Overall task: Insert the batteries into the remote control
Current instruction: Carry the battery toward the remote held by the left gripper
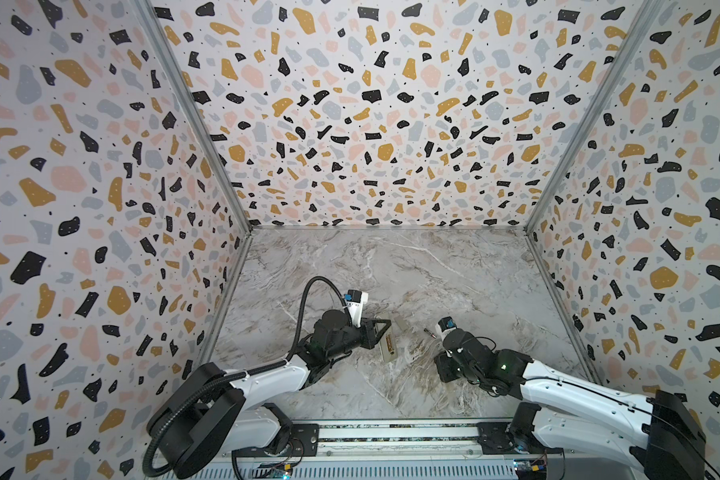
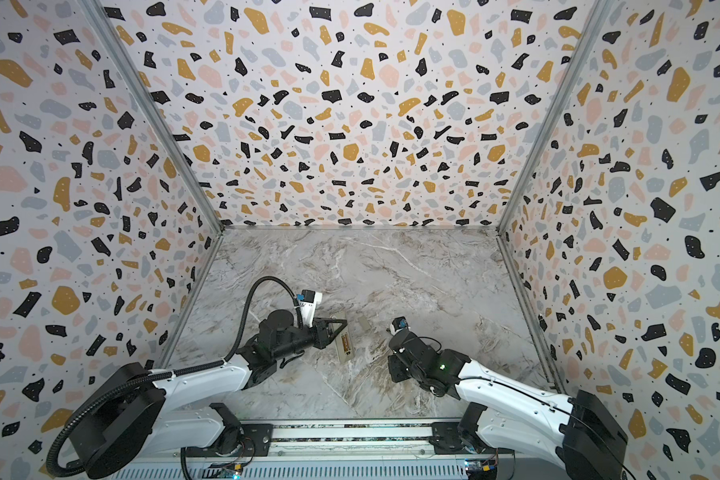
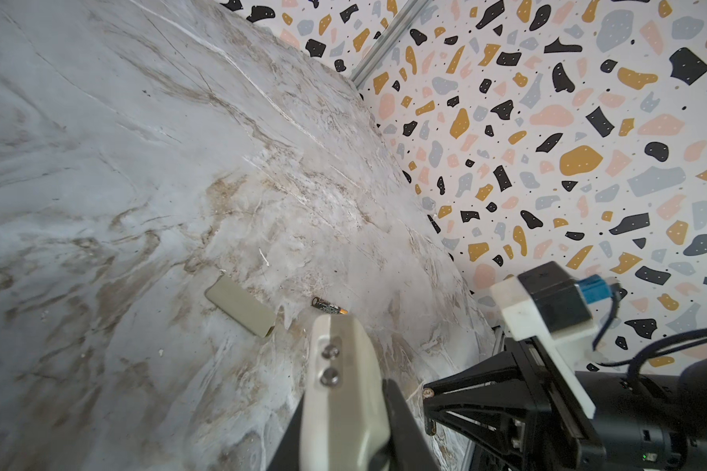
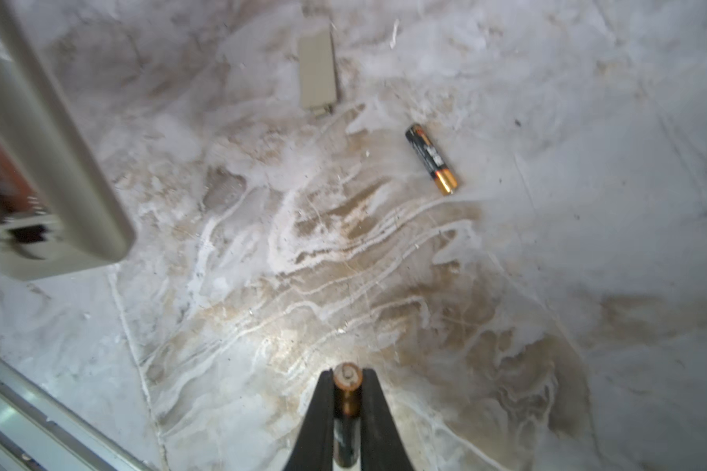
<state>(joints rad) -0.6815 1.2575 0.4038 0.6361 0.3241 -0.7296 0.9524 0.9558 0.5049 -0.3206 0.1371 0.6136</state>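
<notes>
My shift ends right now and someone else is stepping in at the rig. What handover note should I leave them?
Left end effector: shut on the remote control, recess side up.
Right end effector: shut on one battery, gold end at the fingertips.
Second battery: loose on the table, near the cover plate but not touching it.
Done: remote and one battery are gripped; the cover is off.
Left: seat the held battery, then fetch and seat the loose one.
</notes>
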